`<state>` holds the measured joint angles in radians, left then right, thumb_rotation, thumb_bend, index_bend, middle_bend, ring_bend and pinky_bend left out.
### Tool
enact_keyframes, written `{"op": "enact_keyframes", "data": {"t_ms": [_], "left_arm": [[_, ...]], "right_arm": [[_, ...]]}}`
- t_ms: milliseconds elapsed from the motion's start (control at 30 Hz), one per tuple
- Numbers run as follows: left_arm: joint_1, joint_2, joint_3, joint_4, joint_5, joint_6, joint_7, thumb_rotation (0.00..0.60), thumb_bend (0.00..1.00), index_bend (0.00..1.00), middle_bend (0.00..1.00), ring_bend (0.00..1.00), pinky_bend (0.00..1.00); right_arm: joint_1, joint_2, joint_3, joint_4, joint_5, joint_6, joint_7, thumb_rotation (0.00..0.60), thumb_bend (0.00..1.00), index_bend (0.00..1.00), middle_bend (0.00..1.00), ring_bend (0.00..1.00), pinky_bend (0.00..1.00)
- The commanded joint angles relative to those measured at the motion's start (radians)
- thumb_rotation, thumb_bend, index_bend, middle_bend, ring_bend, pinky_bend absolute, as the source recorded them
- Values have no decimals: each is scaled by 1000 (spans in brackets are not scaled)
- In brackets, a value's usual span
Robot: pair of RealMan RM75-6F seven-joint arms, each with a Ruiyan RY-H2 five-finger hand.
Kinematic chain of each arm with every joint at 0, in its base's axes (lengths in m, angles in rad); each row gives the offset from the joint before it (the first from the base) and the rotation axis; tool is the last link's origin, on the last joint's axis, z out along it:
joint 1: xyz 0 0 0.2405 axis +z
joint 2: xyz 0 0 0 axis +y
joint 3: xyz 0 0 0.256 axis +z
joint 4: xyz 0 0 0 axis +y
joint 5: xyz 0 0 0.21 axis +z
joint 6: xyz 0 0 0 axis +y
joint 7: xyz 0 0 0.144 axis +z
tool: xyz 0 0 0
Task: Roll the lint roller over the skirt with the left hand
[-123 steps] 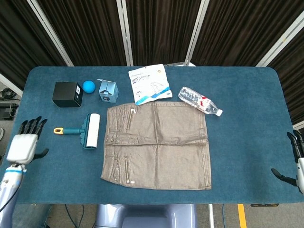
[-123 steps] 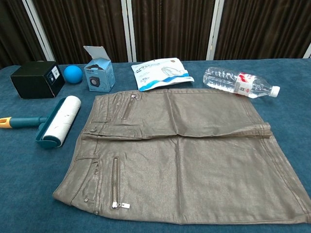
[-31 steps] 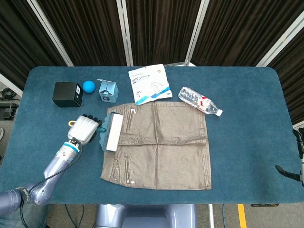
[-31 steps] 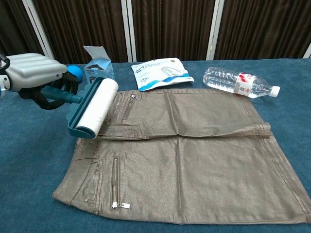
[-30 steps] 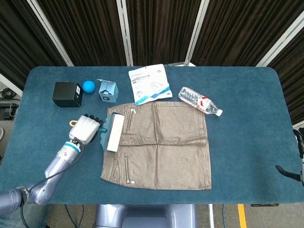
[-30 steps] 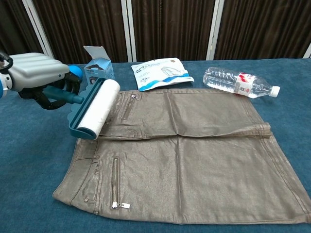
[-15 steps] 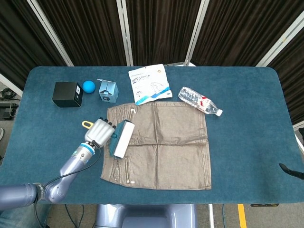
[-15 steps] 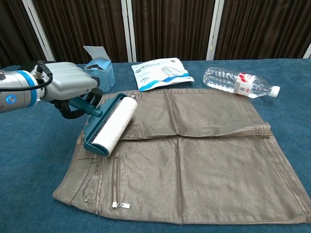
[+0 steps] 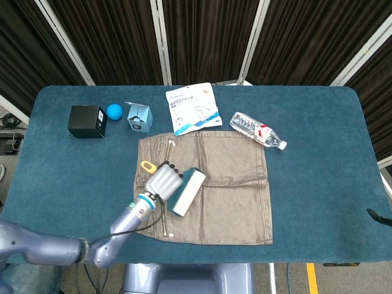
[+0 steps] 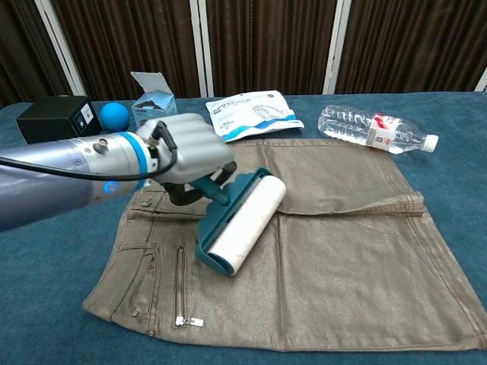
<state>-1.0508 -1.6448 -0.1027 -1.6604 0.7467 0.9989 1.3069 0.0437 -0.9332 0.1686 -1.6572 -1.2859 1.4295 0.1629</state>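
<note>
A shiny grey-brown skirt (image 9: 226, 184) (image 10: 342, 243) lies flat in the middle of the blue table. My left hand (image 9: 162, 180) (image 10: 190, 152) grips the teal handle of the lint roller (image 9: 188, 192) (image 10: 245, 220). The white roll lies on the skirt's left half, near the centre seam. The handle's yellow end (image 9: 147, 165) sticks out behind the hand in the head view. Of my right hand only a dark tip (image 9: 380, 215) shows at the head view's right edge.
Behind the skirt stand a black box (image 9: 86, 121) (image 10: 59, 123), a blue ball (image 9: 114, 111) (image 10: 115, 115), a small blue carton (image 9: 139, 116) (image 10: 154, 110), a white packet (image 9: 193, 108) (image 10: 251, 114) and a lying water bottle (image 9: 257, 130) (image 10: 377, 129).
My left hand has carried the roller rightward across the skirt, from the waistband edge to near the centre seam. The arm now reaches further over the table.
</note>
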Motion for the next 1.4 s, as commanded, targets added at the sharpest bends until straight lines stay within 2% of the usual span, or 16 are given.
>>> {"op": "enact_keyframes", "data": {"t_ms": [33, 233, 367, 533, 833, 1033, 1167, 1400], "left_arm": [[-62, -73, -7, 4, -74, 36, 66, 600, 654, 646, 445, 373, 447], [-108, -130, 7, 24, -121, 59, 102, 600, 653, 656, 453, 378, 448], [-116, -126, 24, 26, -130, 71, 101, 600, 654, 665, 459, 381, 449], [-113, -97, 48, 26, -135, 81, 89, 600, 655, 670, 461, 382, 450], [-63, 37, 134, 44, -134, 83, 19, 600, 654, 672, 463, 383, 451], [-28, 97, 171, 82, -131, 72, -38, 600, 655, 672, 462, 383, 450], [-18, 122, 185, 95, -128, 72, -48, 600, 654, 672, 462, 382, 450], [-28, 114, 173, 74, -120, 80, -40, 600, 654, 674, 462, 383, 451]], "right_arm": [[-1, 2, 1, 4, 2, -1, 5, 600, 0, 0, 0, 0, 0], [-6, 4, 4, 8, 10, 2, 14, 600, 0, 0, 0, 0, 0], [-8, 4, 4, 9, 12, 4, 14, 600, 0, 0, 0, 0, 0], [-10, 4, 4, 8, 11, 7, 10, 600, 0, 0, 0, 0, 0], [-11, 2, 3, -2, 7, 13, -7, 600, 0, 0, 0, 0, 0], [-10, 0, 1, -10, 1, 15, -20, 600, 0, 0, 0, 0, 0], [-8, 0, 1, -14, -3, 17, -24, 600, 0, 0, 0, 0, 0], [-9, 4, 2, -14, -7, 19, -11, 600, 0, 0, 0, 0, 0]]}}
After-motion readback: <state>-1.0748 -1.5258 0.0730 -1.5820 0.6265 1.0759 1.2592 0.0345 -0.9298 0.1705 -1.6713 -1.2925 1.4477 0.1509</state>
